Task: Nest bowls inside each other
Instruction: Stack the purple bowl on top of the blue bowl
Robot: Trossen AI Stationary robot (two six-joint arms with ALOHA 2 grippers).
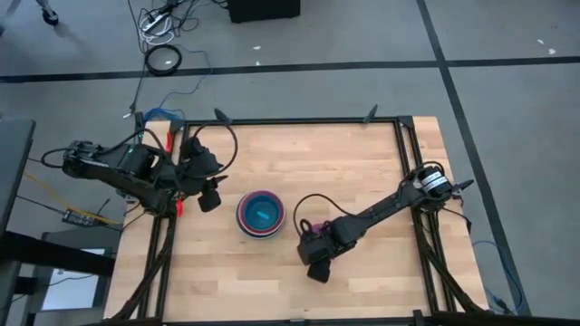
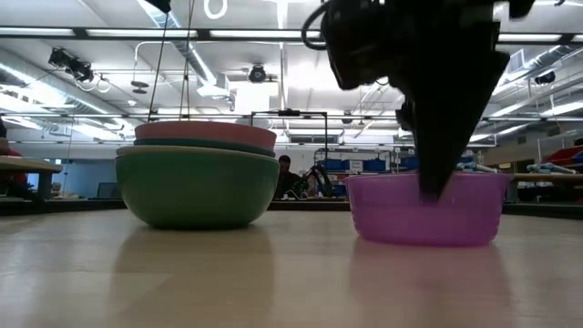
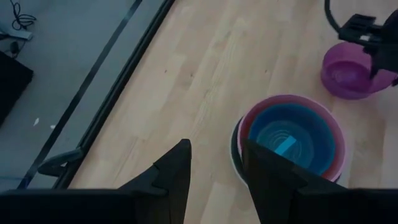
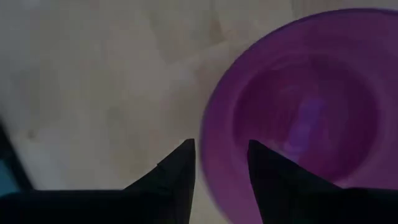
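A stack of nested bowls [image 1: 261, 215] stands at the table's middle on its base: sage green outermost [image 2: 196, 187], then teal and pink, with a blue bowl [image 3: 289, 140] innermost. To its right a purple bowl [image 2: 426, 211] sits upright on the wood. My right gripper [image 4: 221, 152] is over that bowl's rim, pointing steeply down and open, one finger outside the wall and one over the hollow. My left gripper [image 3: 214, 152] hangs open above the table's left part, short of the stack, with nothing between its fingers. My right gripper stands astride the purple bowl's rim [image 4: 208, 162] from above, on the side toward the table's near edge. Whether either finger touches the wall I cannot tell. The bowl rests flat on the table.
Black frame rails [image 1: 308, 119] run along the table's far, left and right edges. A black cable [image 1: 304, 201] loops off the right arm close to the stack. Bare wood [image 1: 362, 163] lies behind both bowls and toward the near edge.
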